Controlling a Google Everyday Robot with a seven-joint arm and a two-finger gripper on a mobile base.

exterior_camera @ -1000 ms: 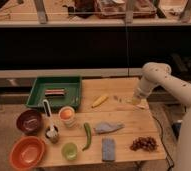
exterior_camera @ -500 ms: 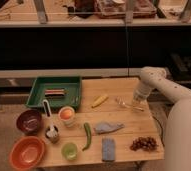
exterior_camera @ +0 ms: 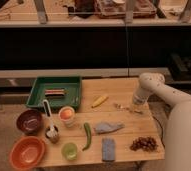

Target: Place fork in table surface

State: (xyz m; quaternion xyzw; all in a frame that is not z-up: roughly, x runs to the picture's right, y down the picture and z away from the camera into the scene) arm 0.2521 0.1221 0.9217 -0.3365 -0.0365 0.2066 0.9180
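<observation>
Nearest, along the front edge of the table surface (exterior_camera: 126, 92): an orange bowl (exterior_camera: 27, 151) at the left corner, a small green cup (exterior_camera: 69, 150) next to it, a blue-grey sponge (exterior_camera: 108, 148) further right, a bunch of dark grapes (exterior_camera: 144, 144) near the right corner. Further back: a dark brown bowl (exterior_camera: 29, 120), a thick white long-handled utensil (exterior_camera: 48, 120) standing in a small cup, a cup holding something orange (exterior_camera: 66, 115), a green pepper (exterior_camera: 87, 136), a grey-blue cloth (exterior_camera: 107, 127). Further still, toward the rear: a yellow oblong item (exterior_camera: 99, 100) mid-table, a green tray (exterior_camera: 55, 93) at the rear left corner with a small dark bar inside. Between fork (exterior_camera: 121, 106) and gripper (exterior_camera: 137, 104), nothing else in the way.

Fork lying flat on the planks on the table's right half, right of the yellow item. Gripper low over the table's right side, just over the fork's handle, wrapped in the white arm (exterior_camera: 161, 92); contact with the fork impossible to judge.
</observation>
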